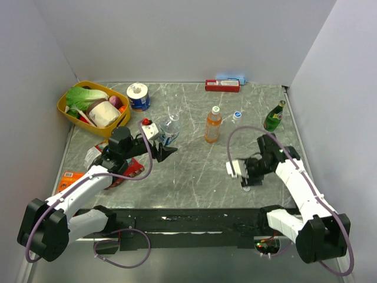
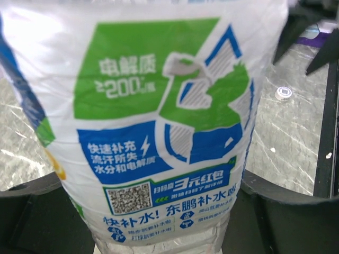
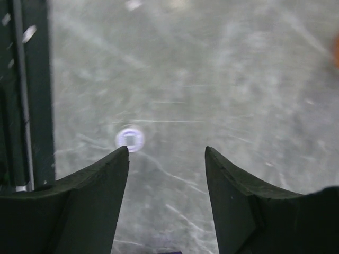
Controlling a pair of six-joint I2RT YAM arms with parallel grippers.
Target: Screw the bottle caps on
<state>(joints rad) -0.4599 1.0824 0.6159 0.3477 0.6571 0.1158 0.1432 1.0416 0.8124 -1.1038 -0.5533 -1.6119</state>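
Right wrist: my right gripper (image 3: pixel 167 151) hangs low over the table (image 3: pixel 238 79), jaws apart, nothing between them. A white cap (image 3: pixel 130 138) lies flat just ahead of one fingertip, off-centre. Risk: closing from here clips its rim and skids it away.

My left gripper (image 1: pixel 164 147) is clamped on the water bottle (image 2: pixel 159 132), which is uncapped as far as I can tell. The orange drink bottle (image 1: pixel 212 125), blue cap (image 1: pixel 237 114) and green glass bottle (image 1: pixel 274 117) stand well apart. Nothing seems to block the cap.

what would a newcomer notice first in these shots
A clear plastic water bottle with a blue, green and white label fills the left wrist view, gripped in the left claw. At the table's front right, the right claw hangs open close to a small round white plastic cap. Far left sits a bright yellow plastic basket of vegetables.
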